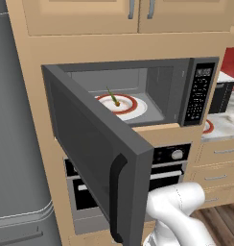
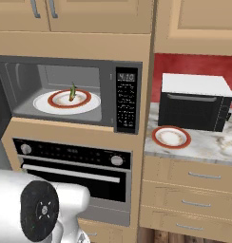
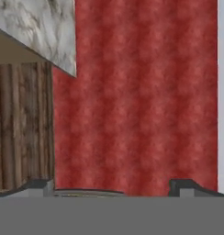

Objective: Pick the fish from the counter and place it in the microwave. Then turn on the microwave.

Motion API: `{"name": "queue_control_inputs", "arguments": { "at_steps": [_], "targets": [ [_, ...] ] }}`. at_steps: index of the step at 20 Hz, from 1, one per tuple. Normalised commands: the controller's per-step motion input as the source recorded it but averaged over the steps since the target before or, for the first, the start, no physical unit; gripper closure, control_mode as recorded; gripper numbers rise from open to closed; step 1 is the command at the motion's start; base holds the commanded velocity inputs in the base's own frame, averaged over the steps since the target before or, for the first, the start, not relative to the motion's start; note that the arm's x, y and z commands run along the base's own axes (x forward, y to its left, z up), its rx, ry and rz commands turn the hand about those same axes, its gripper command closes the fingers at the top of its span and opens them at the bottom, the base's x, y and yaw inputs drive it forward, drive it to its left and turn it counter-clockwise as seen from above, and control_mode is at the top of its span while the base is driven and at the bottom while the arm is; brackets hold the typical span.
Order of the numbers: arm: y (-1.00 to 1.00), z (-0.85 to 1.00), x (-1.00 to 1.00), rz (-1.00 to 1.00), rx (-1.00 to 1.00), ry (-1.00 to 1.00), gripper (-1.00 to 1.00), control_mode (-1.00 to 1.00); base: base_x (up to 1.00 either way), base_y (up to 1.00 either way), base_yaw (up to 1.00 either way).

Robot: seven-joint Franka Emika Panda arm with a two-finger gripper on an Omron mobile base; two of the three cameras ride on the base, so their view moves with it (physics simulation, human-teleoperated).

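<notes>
Counter (image 2: 203, 144) plate (image 2: 171, 136) clearest from right

Both base views face the open microwave (image 1: 138, 86) from either side; the hand view looks close at a red wall (image 3: 141, 101).

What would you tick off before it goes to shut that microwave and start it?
1. Fish inside the microwave, on the plate: ok.
2. Door closed: not ok, it stands wide open.
3. Claw empty, tips apart: ok.
4. Button panel unobstructed: ok.
5. Claw near the door: cannot tell; the hand view faces a red wall.
</notes>
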Motion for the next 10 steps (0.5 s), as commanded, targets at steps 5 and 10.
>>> {"name": "queue_control_inputs", "arguments": {
  "at_steps": [5,10],
  "targets": [
    [0.11,-0.05,-0.38,-0.16,0.02,-0.11,-1.00,-1.00,0.00,0.00,0.00],
    [0.21,-0.07,-0.35,-0.17,0.04,-0.12,-1.00,-1.00,0.00,0.00,0.00]
  ]
}}
